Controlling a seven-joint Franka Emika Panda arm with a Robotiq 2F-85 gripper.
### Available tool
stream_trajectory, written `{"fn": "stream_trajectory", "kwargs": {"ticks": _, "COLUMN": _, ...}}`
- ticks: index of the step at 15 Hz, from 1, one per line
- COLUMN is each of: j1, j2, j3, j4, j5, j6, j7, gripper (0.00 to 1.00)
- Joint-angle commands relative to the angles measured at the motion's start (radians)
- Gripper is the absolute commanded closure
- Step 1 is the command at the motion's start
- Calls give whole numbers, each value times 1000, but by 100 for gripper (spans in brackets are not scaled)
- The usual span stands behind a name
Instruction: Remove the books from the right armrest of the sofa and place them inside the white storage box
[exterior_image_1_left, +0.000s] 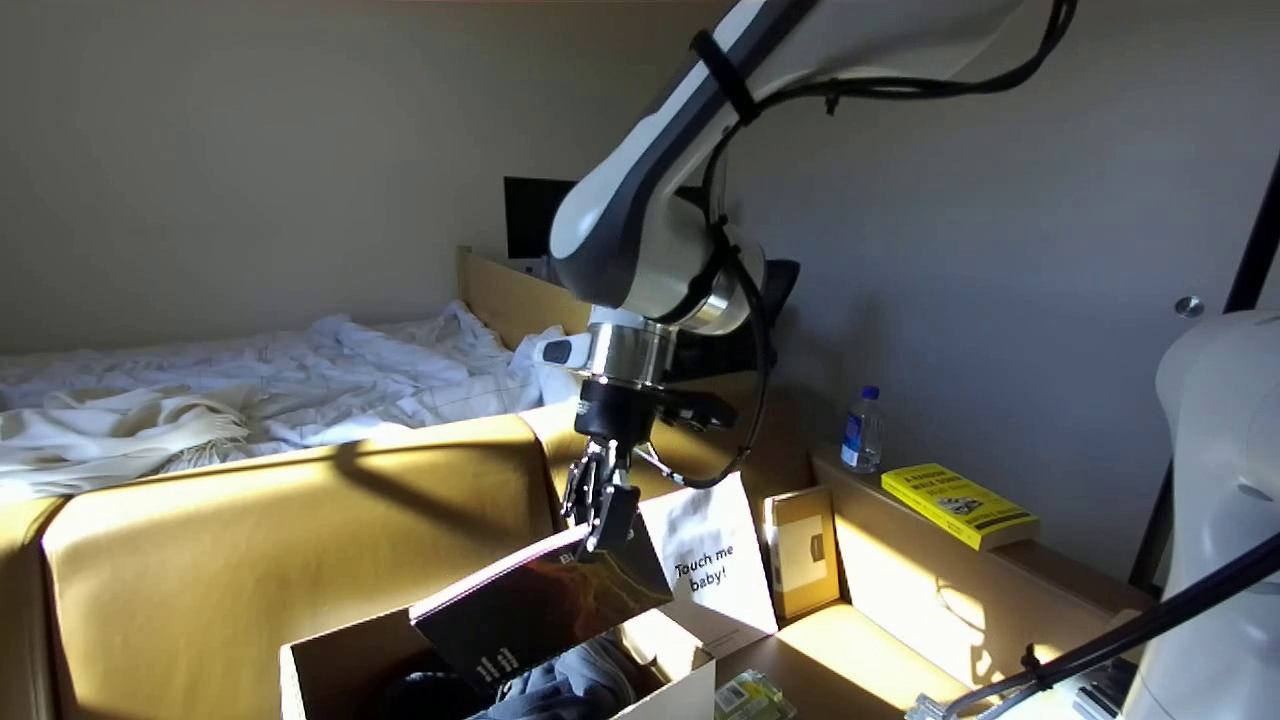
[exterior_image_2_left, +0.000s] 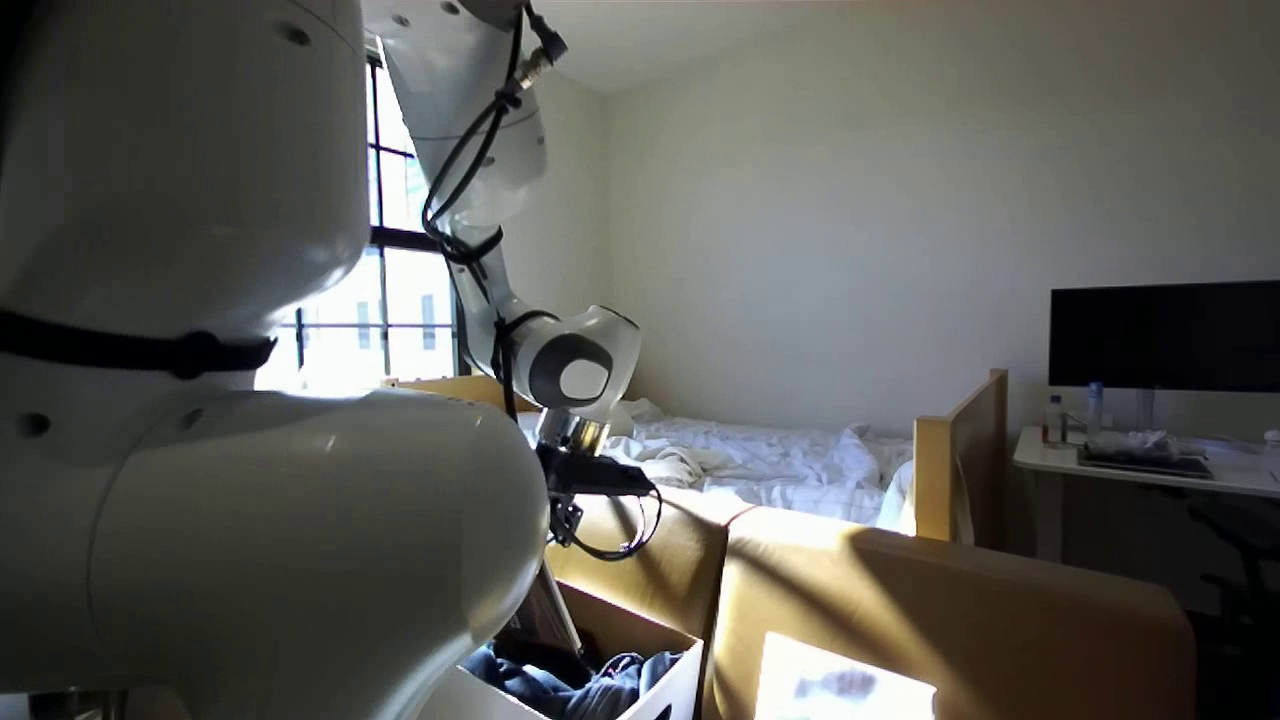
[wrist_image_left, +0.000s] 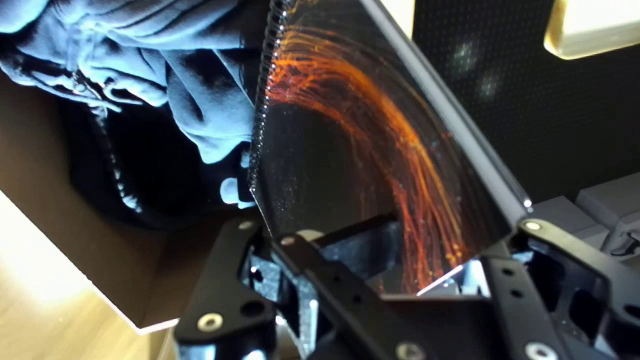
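Gripper clamped on the upper edge of a dark book, held tilted at the mouth of the white box.
Orange streaks on its cover. Dark blue clothes lie in the box; whether the book touches them cannot be told. Back of the tan sofa behind the box; printed sheet upright just beside it. Yellow book flat on the armrest, bottle standing near.

In an exterior view the tan sofa surface carries a clear packet and printed sheet — lower centre, beside the white storage box — and its armrest, at right, a bottle and yellow book.
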Motion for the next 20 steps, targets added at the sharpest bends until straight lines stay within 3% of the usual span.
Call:
{"fn": "stream_trajectory", "kwargs": {"ticks": 1, "j1": -187, "j2": 166, "j3": 213, "j4": 54, "j5": 71, "j6": 168, "j7": -38, "gripper": 97}}
{"fn": "stream_trajectory", "kwargs": {"ticks": 4, "j1": -346, "j2": 318, "j3": 375, "j4": 123, "j5": 111, "j6": 202, "j7": -62, "gripper": 97}}
{"fn": "stream_trajectory", "kwargs": {"ticks": 7, "j1": -436, "j2": 436, "j3": 476, "j4": 182, "j5": 68, "j6": 245, "j7": -40, "gripper": 97}}
{"fn": "stream_trajectory", "kwargs": {"ticks": 10, "j1": -478, "j2": 499, "j3": 526, "j4": 221, "j5": 11, "j6": 277, "j7": -14, "gripper": 99}}
{"fn": "stream_trajectory", "kwargs": {"ticks": 11, "j1": -498, "j2": 512, "j3": 547, "j4": 232, "j5": 0, "j6": 269, "j7": -20, "gripper": 73}}
{"fn": "stream_trajectory", "kwargs": {"ticks": 13, "j1": -513, "j2": 515, "j3": 561, "j4": 246, "j5": -49, "j6": 259, "j7": 2, "gripper": 71}}
{"fn": "stream_trajectory", "kwargs": {"ticks": 17, "j1": -549, "j2": 462, "j3": 590, "j4": 250, "j5": -138, "j6": 244, "j7": 27, "gripper": 46}}
{"fn": "stream_trajectory", "kwargs": {"ticks": 20, "j1": -582, "j2": 424, "j3": 629, "j4": 243, "j5": -145, "j6": 254, "j7": 16, "gripper": 27}}
